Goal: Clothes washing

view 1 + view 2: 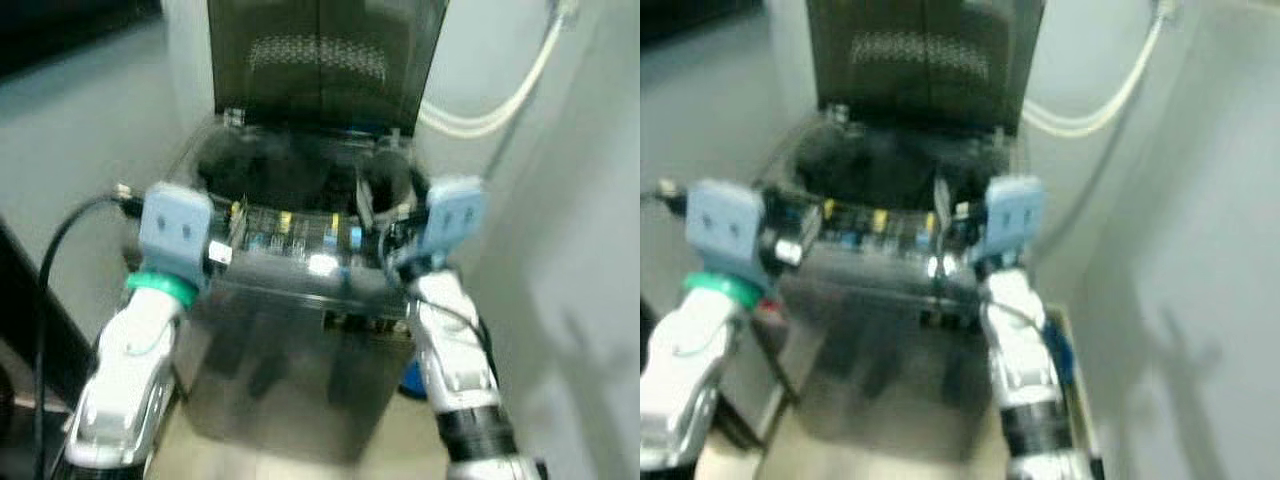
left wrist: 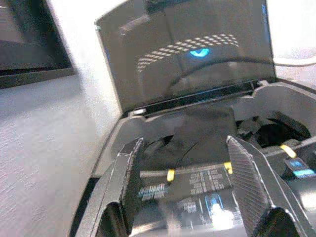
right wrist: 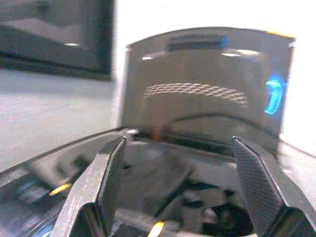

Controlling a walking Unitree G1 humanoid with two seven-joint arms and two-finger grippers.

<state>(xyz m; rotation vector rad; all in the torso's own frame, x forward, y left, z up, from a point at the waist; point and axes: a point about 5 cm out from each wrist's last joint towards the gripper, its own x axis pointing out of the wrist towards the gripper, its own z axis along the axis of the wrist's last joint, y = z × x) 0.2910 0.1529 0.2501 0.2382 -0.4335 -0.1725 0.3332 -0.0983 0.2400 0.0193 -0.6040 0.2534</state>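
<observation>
Where lid [image 1: 320, 60] stands raised, both end effectors [image 2: 185, 182] spread.

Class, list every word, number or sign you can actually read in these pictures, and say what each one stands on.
No text can be read.
Control panel of the washing machine: rows of white print, too blurred to read.
Yellow stickers on the panel: too small to read.
Raised lid: a blue glow, no legible sign.

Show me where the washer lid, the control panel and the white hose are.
washer lid [image 1: 320, 60], left eye view, middle of raised dark lid
control panel [image 1: 295, 235], left eye view, front strip with buttons
white hose [image 1: 500, 110], left eye view, curved stretch along wall
</observation>
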